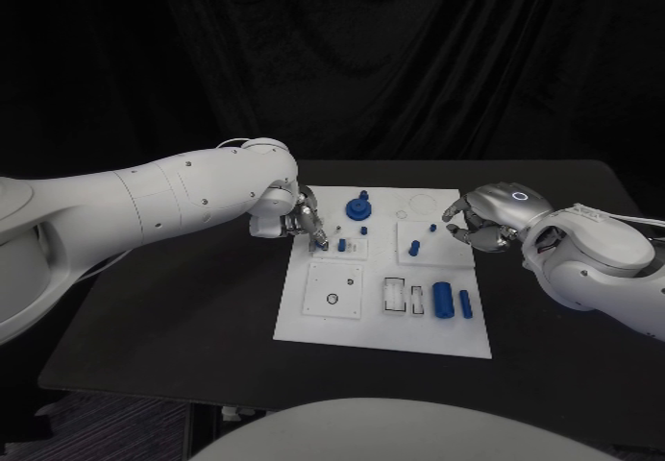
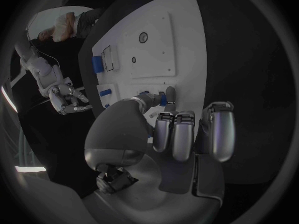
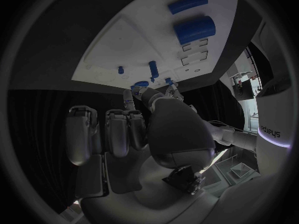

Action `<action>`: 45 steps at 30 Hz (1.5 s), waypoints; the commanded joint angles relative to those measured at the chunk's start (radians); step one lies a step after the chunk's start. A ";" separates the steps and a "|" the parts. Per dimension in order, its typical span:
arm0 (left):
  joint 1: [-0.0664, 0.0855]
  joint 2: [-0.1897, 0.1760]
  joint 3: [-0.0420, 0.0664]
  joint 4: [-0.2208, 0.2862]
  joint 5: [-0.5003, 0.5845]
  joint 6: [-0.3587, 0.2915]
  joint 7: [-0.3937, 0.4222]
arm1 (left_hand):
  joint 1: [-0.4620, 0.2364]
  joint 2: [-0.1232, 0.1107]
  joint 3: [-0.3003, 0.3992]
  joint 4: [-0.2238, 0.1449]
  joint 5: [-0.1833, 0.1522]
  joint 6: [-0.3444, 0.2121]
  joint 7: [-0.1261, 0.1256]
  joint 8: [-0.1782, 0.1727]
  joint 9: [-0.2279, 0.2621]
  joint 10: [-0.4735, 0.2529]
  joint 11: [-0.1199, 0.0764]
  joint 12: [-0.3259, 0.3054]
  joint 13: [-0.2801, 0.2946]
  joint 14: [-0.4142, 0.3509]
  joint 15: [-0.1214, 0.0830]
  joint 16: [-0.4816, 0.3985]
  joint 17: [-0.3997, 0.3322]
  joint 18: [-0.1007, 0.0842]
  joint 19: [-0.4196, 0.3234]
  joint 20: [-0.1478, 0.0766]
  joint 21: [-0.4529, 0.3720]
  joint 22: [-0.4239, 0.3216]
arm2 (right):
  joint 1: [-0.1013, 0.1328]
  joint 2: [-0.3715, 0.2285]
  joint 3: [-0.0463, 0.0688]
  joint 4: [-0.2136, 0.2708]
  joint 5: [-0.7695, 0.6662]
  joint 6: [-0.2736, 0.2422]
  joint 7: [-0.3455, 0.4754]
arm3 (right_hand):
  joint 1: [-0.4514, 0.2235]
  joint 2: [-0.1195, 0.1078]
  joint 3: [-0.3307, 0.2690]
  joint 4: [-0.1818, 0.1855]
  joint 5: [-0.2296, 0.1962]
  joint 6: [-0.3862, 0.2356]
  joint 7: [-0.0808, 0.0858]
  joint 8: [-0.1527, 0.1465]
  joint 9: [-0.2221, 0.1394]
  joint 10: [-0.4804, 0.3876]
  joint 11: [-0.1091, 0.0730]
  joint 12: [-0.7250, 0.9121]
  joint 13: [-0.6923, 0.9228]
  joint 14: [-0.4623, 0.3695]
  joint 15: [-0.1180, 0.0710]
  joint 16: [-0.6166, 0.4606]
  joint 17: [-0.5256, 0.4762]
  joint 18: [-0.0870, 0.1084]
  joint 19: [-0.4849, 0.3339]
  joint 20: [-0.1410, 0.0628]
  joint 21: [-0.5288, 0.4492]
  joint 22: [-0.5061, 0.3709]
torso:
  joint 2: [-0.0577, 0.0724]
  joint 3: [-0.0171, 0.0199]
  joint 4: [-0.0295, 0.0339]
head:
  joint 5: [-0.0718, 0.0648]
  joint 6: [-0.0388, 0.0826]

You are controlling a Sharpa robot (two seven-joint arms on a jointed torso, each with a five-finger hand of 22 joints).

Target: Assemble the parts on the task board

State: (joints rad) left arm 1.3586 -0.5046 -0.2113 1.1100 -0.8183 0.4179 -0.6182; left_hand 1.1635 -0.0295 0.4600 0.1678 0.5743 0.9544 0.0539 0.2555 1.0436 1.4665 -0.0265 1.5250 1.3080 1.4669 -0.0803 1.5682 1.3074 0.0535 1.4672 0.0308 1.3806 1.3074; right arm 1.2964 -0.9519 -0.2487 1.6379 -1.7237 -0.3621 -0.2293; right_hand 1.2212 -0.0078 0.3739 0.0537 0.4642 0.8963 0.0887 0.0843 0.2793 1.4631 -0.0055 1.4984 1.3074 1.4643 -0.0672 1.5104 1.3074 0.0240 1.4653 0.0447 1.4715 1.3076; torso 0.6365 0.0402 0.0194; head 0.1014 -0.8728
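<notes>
left arm: on my feed it comes in from the left side, big white shell, reaching over the black counter (image 1: 181, 317) toward the board's far-left edge.

left hand (image 1: 294, 219): sitting right at the left edge of the task board (image 1: 347, 331), up in the far half. From the left wrist cam the hand (image 2: 181, 129) has its thumb and one finger pinched together on a small blue part (image 2: 162, 100), a little above the board surface. The other fingers (image 2: 221, 129) are curled loosely and hang off to the side, not touching anything I can see.

task board: white plate in the middle of the counter, long side running away from me. It has raised square panels and a couple of rectangular cutouts (image 1: 398, 293) in the near half.

parts, left to right: a round blue knob-like piece (image 1: 359, 206) stands at the far left-centre of the board, with small blue pegs (image 1: 342, 245) just in front of it. An upright blue peg (image 1: 414, 248) stands on the far-right panel. A fat blue cylinder (image 1: 442, 299) and a thinner blue one (image 1: 464, 305) lie side by side near the right edge, close to each other.

right hand (image 1: 488, 223): hovering at the board's far-right edge, fingers curled inward. The right wrist cam shows the hand (image 3: 156, 129) above the board's edge with fingertips close together, but I honestly can't tell if there's anything pinched in there.

right arm: comes in from the right side, elbow over the counter.
</notes>
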 commanded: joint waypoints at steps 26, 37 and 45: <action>-0.018 0.006 0.000 0.003 -0.001 0.009 0.006 | -0.006 0.011 0.019 -0.025 -0.006 0.004 -0.002 -0.008 -0.003 0.072 0.004 0.002 0.233 0.104 0.005 0.003 0.263 -0.009 0.023 0.004 -0.011 0.204 | -0.002 0.001 0.001 -0.001 -0.003 0.000 -0.016 | -0.002 0.009 0.009 -0.002 0.006 0.005 0.001 -0.007 -0.002 0.048 -0.005 -0.004 0.185 0.082 -0.007 -0.003 0.146 0.003 0.055 -0.007 -0.003 0.228 | -0.001 0.0001 0.0008 | -0.001 0.000; -0.018 0.003 0.000 0.003 -0.001 0.010 0.007 | -0.043 0.024 0.014 -0.023 -0.068 0.003 0.002 -0.021 -0.008 0.069 0.008 -0.003 0.229 0.104 0.008 0.003 0.263 -0.008 0.019 0.008 -0.019 0.202 | -0.002 0.004 0.001 -0.003 -0.003 0.001 -0.016 | -0.002 0.009 0.009 -0.002 0.006 0.005 0.001 -0.007 -0.002 0.048 -0.005 -0.004 0.185 0.082 -0.007 -0.003 0.146 0.003 0.055 -0.007 -0.003 0.228 | -0.001 0.0006 -0.0012 | 0.002 0.000; -0.020 0.002 0.000 0.003 -0.001 0.019 0.010 | -0.151 0.039 -0.069 0.044 -0.220 -0.021 0.023 -0.099 -0.074 0.062 0.028 -0.009 0.226 0.104 0.025 0.003 0.263 -0.004 0.009 0.022 -0.039 0.197 | -0.002 0.003 0.001 -0.004 -0.003 0.001 -0.017 | -0.002 0.009 0.009 -0.002 0.006 0.005 0.001 -0.007 -0.002 0.048 -0.005 -0.004 0.185 0.082 -0.007 -0.003 0.146 0.003 0.055 -0.007 -0.003 0.228 | -0.001 0.0008 -0.0012 | 0.001 0.000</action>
State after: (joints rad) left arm 1.3447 -0.5039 -0.2100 1.1110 -0.8180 0.4195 -0.6160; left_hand 1.0209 0.0146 0.3999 0.2086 0.3608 0.9377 0.0734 0.1679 0.9781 1.4651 -0.0054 1.5202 1.3080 1.4637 -0.0618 1.5682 1.3074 0.0537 1.4679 0.0458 1.3472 1.3073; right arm 1.2961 -0.9486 -0.2487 1.6339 -1.7236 -0.3613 -0.2294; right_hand 1.2212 -0.0079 0.3781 0.0496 0.4642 0.8963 0.0887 0.0843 0.2785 1.4631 -0.0054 1.4984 1.3073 1.4643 -0.0672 1.5104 1.3074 0.0240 1.4653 0.0447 1.4716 1.3074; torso 0.6359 0.0408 0.0184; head 0.1037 -0.8728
